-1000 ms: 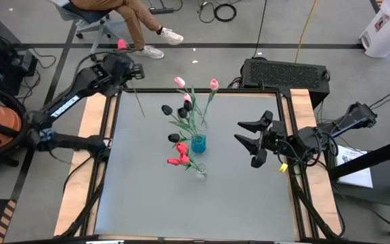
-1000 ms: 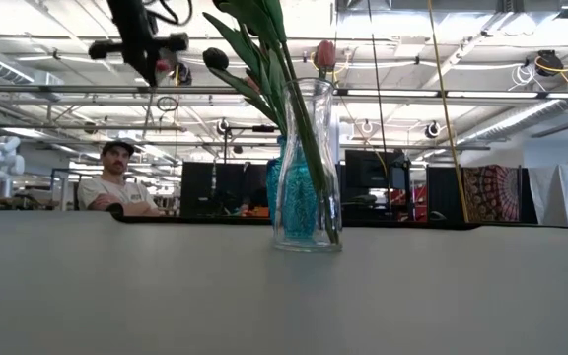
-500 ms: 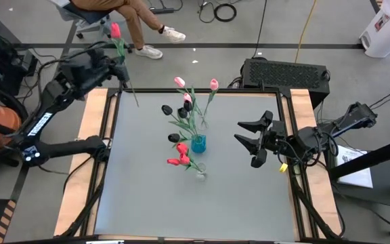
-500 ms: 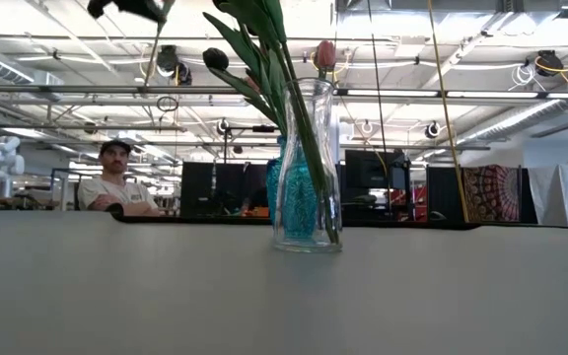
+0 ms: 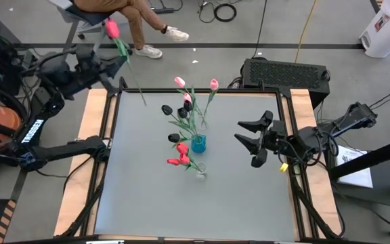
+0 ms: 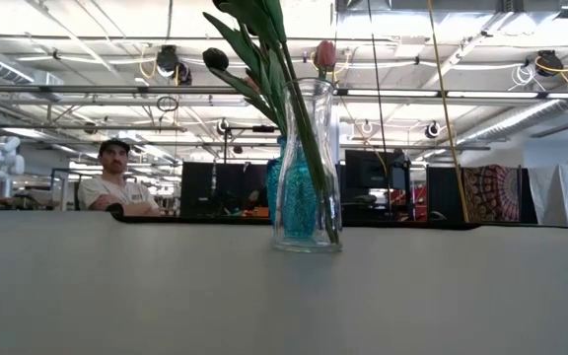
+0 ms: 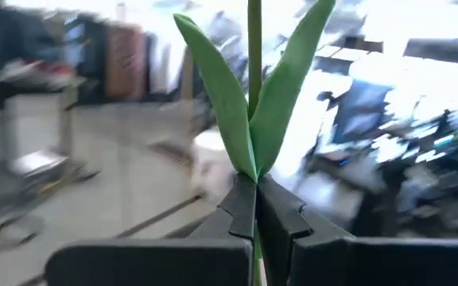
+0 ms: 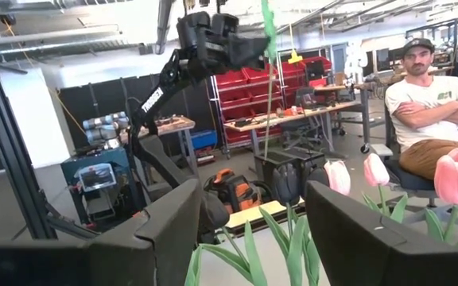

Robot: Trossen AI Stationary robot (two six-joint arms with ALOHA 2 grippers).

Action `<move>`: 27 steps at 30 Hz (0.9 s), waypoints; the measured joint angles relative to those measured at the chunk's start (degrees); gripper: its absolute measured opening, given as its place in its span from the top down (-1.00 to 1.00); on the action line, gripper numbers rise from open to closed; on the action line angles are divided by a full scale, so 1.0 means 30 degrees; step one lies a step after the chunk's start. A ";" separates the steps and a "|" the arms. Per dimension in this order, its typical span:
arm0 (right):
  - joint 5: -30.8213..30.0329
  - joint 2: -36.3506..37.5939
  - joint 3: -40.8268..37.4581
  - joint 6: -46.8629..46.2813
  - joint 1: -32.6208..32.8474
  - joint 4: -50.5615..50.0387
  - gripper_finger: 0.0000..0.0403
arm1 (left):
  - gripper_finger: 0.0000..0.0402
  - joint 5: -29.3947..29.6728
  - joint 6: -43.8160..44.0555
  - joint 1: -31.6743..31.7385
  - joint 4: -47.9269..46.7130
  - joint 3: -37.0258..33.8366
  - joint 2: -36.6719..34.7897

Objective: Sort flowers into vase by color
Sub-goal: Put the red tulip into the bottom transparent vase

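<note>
One pink tulip (image 5: 112,28) is held clamped by its stem in the left pincer (image 5: 111,62), beyond the grey desk (image 5: 147,196) corner. Three vases (image 5: 198,144) with flowers (image 5: 181,102) are seen mid-desk. The right pincer (image 5: 248,141) is kept apart, empty. A seated person (image 6: 114,189) is seen behind, under ceiling beams.

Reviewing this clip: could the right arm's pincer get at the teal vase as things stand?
Probably yes. The right pincer stands open beside the teal vase, bare table between them. Tulips leaning out of it could brush the pincer.
</note>
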State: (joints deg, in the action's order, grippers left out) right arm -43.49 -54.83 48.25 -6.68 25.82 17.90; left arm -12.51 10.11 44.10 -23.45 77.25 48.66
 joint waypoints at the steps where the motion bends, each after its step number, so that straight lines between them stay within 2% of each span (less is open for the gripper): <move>1: -0.0004 0.0000 0.0000 -0.0013 0.0000 0.0073 -0.09 | 0.98 -0.0639 0.0368 0.0000 0.0693 0.0000 0.0007; 7: -0.0055 0.0007 0.0000 -0.0035 0.0000 0.0255 -0.09 | 0.98 -0.3013 0.1378 -0.0007 0.4075 0.0000 0.0022; 13: -0.0077 0.0007 0.0000 -0.0035 0.0000 0.0246 -0.09 | 0.98 -0.4291 0.2164 -0.0208 0.4885 0.0007 0.0120; 27: -0.0082 0.0007 0.0000 -0.0740 -0.0465 0.0290 -0.09 | 0.98 -0.4719 0.3020 -0.3678 0.7808 0.0015 0.2135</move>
State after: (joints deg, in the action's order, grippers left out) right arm -43.74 -54.81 48.25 -8.90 24.43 18.77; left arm -26.67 19.17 33.06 -0.03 77.30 55.07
